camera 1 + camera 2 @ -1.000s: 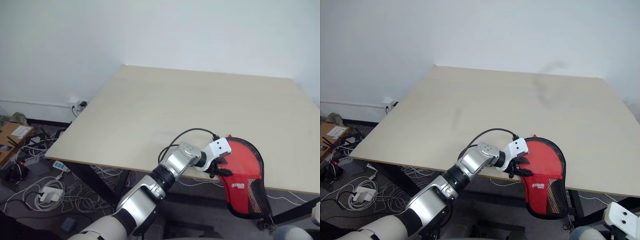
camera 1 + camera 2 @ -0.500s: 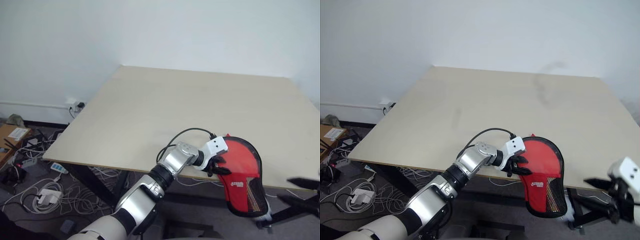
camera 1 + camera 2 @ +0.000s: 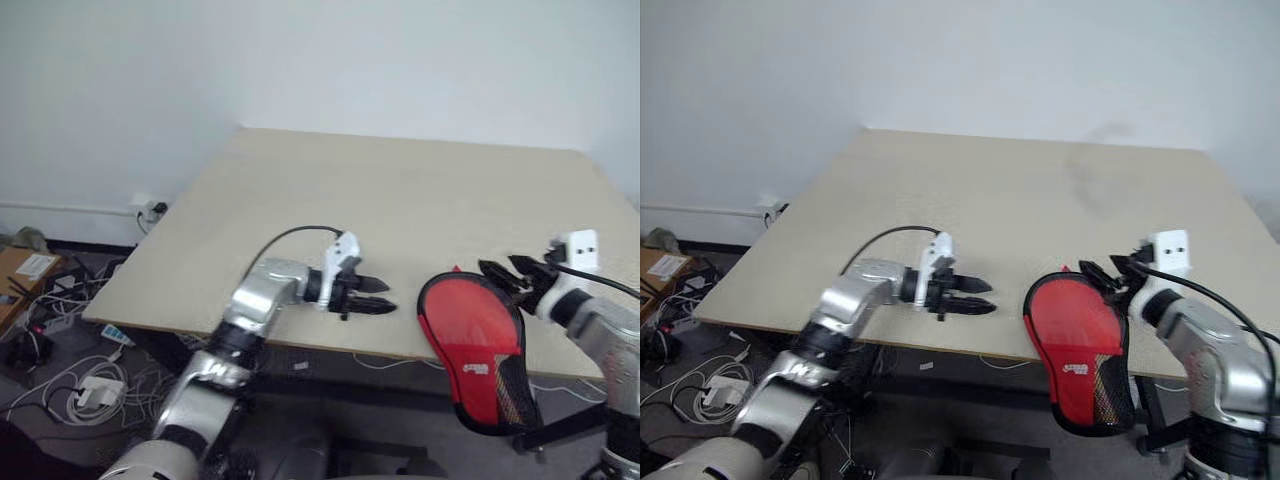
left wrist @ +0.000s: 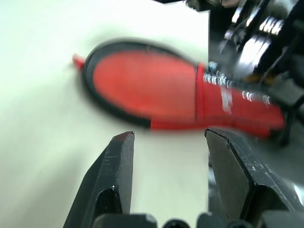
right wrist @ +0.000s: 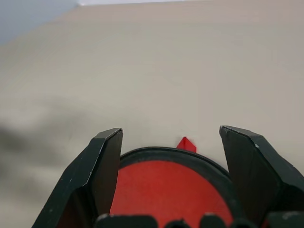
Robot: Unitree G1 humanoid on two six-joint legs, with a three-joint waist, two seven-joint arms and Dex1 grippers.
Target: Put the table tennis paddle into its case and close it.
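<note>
The red case (image 3: 472, 328), with a black zipper rim, black mesh end and white logo, lies at the table's front edge, and its mesh end hangs over that edge. It looks closed, and the table tennis paddle is hidden. My left gripper (image 3: 385, 296) is open and empty, a short way left of the case and pointing at it; the left wrist view shows the case (image 4: 152, 92) ahead of those fingers (image 4: 118, 166). My right gripper (image 3: 503, 270) is open at the case's far right rim. In the right wrist view its fingers (image 5: 107, 161) straddle the case's round end (image 5: 166, 190) without touching it.
The pale wooden table (image 3: 380, 190) stretches back to a white wall. Cables and power strips (image 3: 90, 385) lie on the floor at the left, below the table edge.
My left gripper let go of the case and drew away to the left. My right gripper came up from the lower right to the case's rim and opened wider. The case stayed put.
</note>
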